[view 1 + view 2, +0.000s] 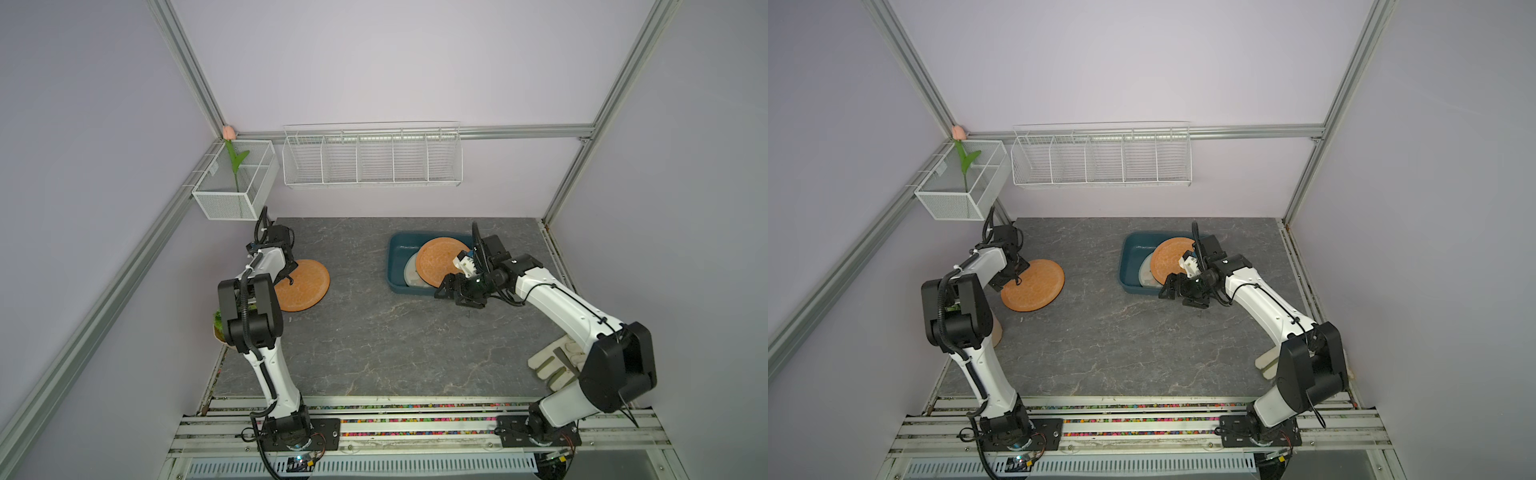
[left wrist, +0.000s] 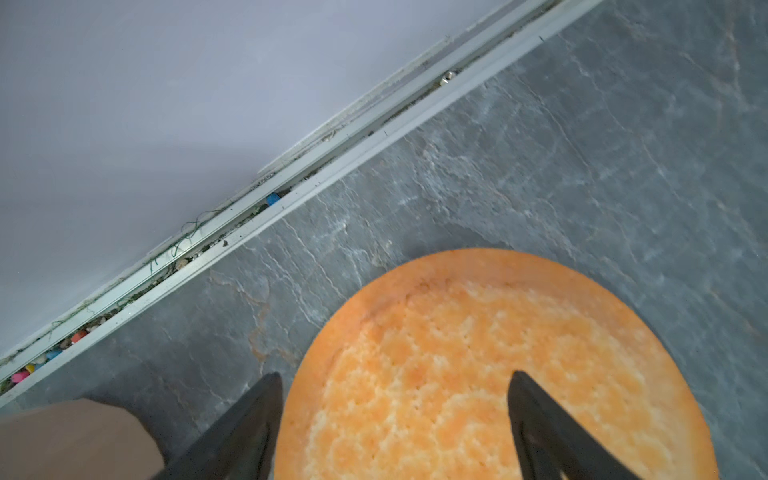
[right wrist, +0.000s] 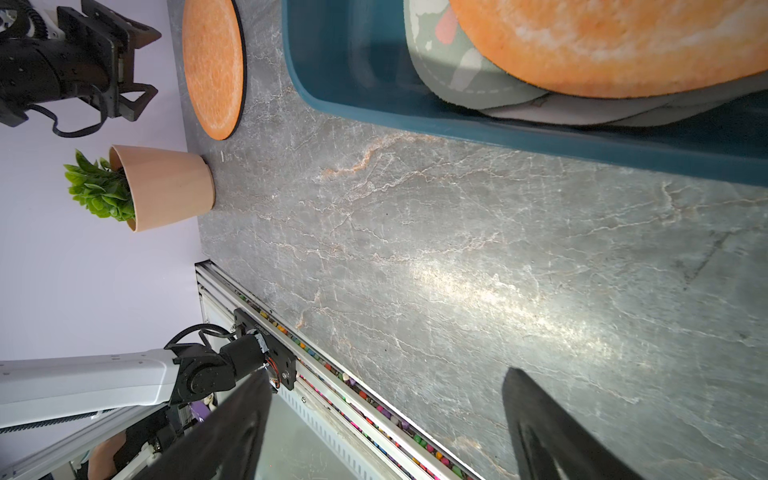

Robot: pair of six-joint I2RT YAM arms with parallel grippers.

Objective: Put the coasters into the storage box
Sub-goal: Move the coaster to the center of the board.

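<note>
Looking down in both top views: the teal storage box [image 1: 398, 259] already has one orange coaster [image 1: 438, 259] resting on top of some pale coasters [image 1: 411, 272] inside it. The second orange coaster [image 1: 307, 291] lies flat on the tabletop [image 1: 374, 340], well away from the box on the left arm's side, with the left gripper [image 1: 291, 276] right over its edge. The right gripper [image 1: 444, 291] hangs just in front of the box's near wall.

Left wrist view: jaws spread wide, straddling the loose coaster's rim, nothing pinched.

Right wrist view: jaws also wide apart and empty over bare tabletop just beside the box, and a pale green printed coaster peeks out from under the orange one.
</note>
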